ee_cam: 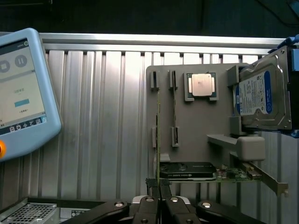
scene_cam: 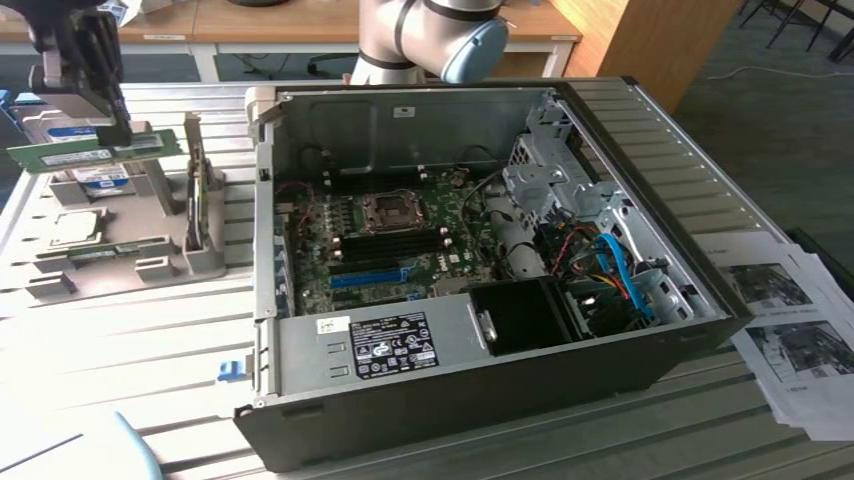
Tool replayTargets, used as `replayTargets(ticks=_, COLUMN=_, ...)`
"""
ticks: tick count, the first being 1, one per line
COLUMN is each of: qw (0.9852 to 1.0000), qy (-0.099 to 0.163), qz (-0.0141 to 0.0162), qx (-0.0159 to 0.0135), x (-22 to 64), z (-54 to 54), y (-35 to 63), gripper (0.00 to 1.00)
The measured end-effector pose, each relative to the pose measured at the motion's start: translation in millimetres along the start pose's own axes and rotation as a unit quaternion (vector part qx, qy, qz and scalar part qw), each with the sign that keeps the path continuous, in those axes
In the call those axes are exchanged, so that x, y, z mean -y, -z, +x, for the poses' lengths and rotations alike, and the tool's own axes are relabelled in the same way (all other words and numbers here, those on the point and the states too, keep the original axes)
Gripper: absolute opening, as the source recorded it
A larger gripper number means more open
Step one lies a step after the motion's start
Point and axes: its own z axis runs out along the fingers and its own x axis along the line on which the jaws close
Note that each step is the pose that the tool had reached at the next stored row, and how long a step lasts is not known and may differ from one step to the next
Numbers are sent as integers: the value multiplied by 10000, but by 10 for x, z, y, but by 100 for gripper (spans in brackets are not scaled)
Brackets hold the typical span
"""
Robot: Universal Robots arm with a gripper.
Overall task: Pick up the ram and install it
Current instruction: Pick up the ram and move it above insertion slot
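Exterior view: gripper point(scene_cam: 118, 135) fingers clamped near middle of ram point(scene_cam: 60, 155), so stick hangs level; above grey holder point(scene_cam: 127, 268), well apart from open computer case point(scene_cam: 441, 410).

Wrist view: ram point(ee_cam: 158, 135) edge-on between shut fingers point(ee_cam: 150, 189); holder beyond carries processor point(ee_cam: 202, 85), hard drive point(ee_cam: 261, 98).

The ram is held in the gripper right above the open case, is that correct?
Not quite. The exterior view shows the ram held in the gripper above the gray holder, at that view's left, beside the open case, not over it.
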Motion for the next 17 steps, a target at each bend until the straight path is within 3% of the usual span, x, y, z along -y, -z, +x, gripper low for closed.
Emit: replayTargets(ticks=17, qw=10000, qy=1, qz=-50, qx=1, x=309, z=2, y=14, gripper=11)
